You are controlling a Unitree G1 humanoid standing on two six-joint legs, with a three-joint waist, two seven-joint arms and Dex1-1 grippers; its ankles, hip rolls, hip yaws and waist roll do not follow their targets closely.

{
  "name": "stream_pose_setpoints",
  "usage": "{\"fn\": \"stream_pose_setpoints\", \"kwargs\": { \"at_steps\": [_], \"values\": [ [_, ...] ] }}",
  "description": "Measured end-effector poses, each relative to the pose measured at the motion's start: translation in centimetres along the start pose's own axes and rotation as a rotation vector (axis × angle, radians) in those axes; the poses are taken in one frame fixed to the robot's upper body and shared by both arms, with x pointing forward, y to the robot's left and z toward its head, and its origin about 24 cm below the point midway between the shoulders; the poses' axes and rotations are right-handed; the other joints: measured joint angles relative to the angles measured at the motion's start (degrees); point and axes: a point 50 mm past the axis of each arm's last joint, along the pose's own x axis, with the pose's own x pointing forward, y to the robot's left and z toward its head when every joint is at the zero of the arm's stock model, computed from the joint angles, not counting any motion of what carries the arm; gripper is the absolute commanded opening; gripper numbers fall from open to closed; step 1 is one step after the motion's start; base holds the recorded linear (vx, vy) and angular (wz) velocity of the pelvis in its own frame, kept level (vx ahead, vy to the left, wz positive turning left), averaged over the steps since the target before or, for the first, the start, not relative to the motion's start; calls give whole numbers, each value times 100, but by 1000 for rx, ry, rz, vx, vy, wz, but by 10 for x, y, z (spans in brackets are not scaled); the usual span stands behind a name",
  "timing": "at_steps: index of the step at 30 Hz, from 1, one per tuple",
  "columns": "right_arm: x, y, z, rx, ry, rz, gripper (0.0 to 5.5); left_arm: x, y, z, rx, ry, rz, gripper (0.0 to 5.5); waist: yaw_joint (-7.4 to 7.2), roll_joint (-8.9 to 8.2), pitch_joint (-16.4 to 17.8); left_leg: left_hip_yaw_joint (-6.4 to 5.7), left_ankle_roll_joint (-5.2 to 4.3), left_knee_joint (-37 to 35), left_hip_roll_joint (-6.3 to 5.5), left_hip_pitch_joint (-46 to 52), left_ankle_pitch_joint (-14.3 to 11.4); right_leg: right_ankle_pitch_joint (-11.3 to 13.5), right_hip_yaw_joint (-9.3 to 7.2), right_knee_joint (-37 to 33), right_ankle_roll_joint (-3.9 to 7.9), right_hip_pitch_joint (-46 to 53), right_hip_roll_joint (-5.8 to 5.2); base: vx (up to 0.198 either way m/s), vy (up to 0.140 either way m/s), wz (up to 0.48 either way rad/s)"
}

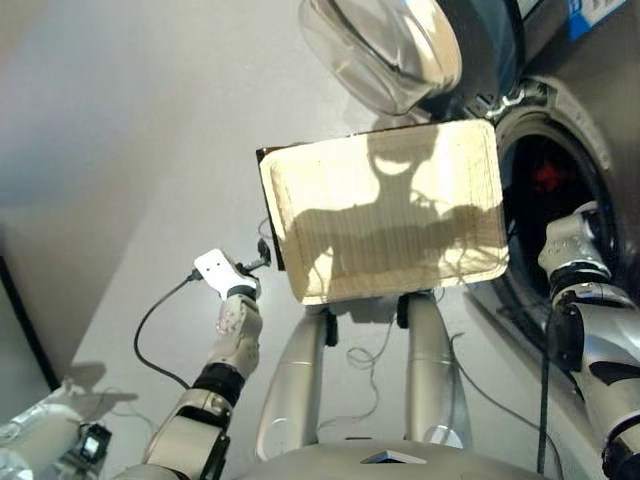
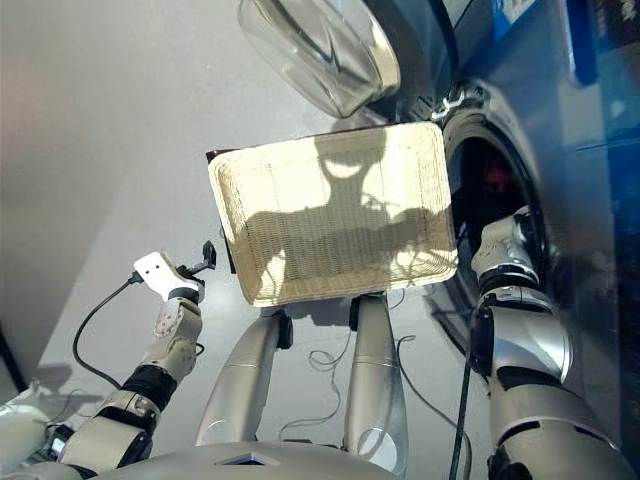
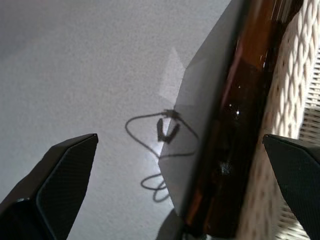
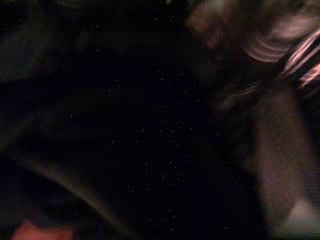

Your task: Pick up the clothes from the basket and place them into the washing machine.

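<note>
Nearest, at about 7 o'clock in the head view, the left tool [image 1: 262, 256] hangs over the grey floor [image 1: 110, 150] just beside the basket's left edge, its two black fingers [image 3: 65, 185] spread wide with nothing between them. In the left wrist view one finger sits over bare floor and the other over the wicker rim, with a dark brown glossy strip of the stand [image 3: 235, 130] under the basket running between them. A black cable [image 1: 160, 330] loops from the left wrist down across the floor.

In the middle stands the basket [image 1: 300, 180], cream wicker with low sides, its ribbed bottom lit by sun. No garment shows in it.

At about 3 o'clock the right arm [image 1: 575, 250] reaches into the round opening of the washer [image 1: 585, 130]; the right tool is hidden inside the dark drum, and I cannot tell whether it is wide or narrow. The right wrist view is nearly all black, with blurred pale streaks at upper right, a dull pale band at lower right and a red patch at lower left. Inside the drum a patch of red cloth [image 1: 545, 175] shows, past the right wrist.

Farthest, at 12 o'clock, the clear bulging glass door [image 1: 385, 45] stands swung open above the basket's far edge
</note>
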Motion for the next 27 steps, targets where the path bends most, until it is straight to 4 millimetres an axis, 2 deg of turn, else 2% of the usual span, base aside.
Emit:
{"fn": "stream_pose_setpoints", "kwargs": {
  "at_steps": [1,4,5,8,11,14,17,20,21,25,27],
  "values": [
    [2,-3,2,-36,-26,-23,550,1,-1,3,-4,-16,-4,550,28,14,5,0,14,65,-11,-62,-22,-8,1,15,13,-33,-14,0,0,0],
    [9,2,10,-113,-80,50,550,4,-4,7,-5,-30,-5,550,27,20,10,1,52,302,-51,-301,-99,-58,22,167,61,-231,-59,72,-26,52],
    [9,7,9,-142,-67,95,550,5,-5,8,-6,-30,-5,550,25,22,14,0,25,372,-51,-359,-154,-79,36,193,96,-265,-58,116,-30,19],
    [7,14,1,-167,-11,195,550,6,-9,8,-12,-29,-15,550,12,21,15,-5,50,450,-35,-407,-154,-69,30,207,84,-278,-42,0,0,0],
    [-6,23,-14,-123,86,297,550,8,-12,9,-19,-31,-22,550,-15,20,16,-3,39,456,-3,-410,-160,-36,25,199,33,-272,-10,0,0,0],
    [-38,39,-41,-100,193,443,550,8,-14,9,-27,-30,-27,550,-125,14,20,-38,17,472,35,-358,-171,-17,-23,188,2,-200,22,0,0,0],
    [-71,41,-72,-119,299,570,550,9,-19,7,-49,-24,-42,550,-156,12,20,-80,2,467,50,-185,-182,-36,-74,165,-13,-1,28,0,0,0],
    [-106,34,-104,-166,408,691,550,8,-16,3,-58,-7,-33,550,-203,-38,9,-168,-14,453,62,-32,-191,-85,-145,159,-16,188,27,0,0,0],
    [-118,33,-112,-173,444,728,550,7,-14,2,-59,-4,-27,550,-203,-81,-13,-164,-15,442,68,-4,-192,-87,-151,162,-20,206,30,0,0,0],
    [-151,23,-137,-207,551,832,550,6,-2,-5,-55,32,6,550,-281,-269,-104,-214,-38,370,95,169,-181,-104,-220,98,-10,399,44,0,0,0],
    [-160,12,-148,-232,592,858,550,4,-1,-12,-51,64,7,550,-292,-294,-118,-325,-68,261,106,372,-139,-89,-318,-32,-32,663,49,0,0,0]
  ]
}}
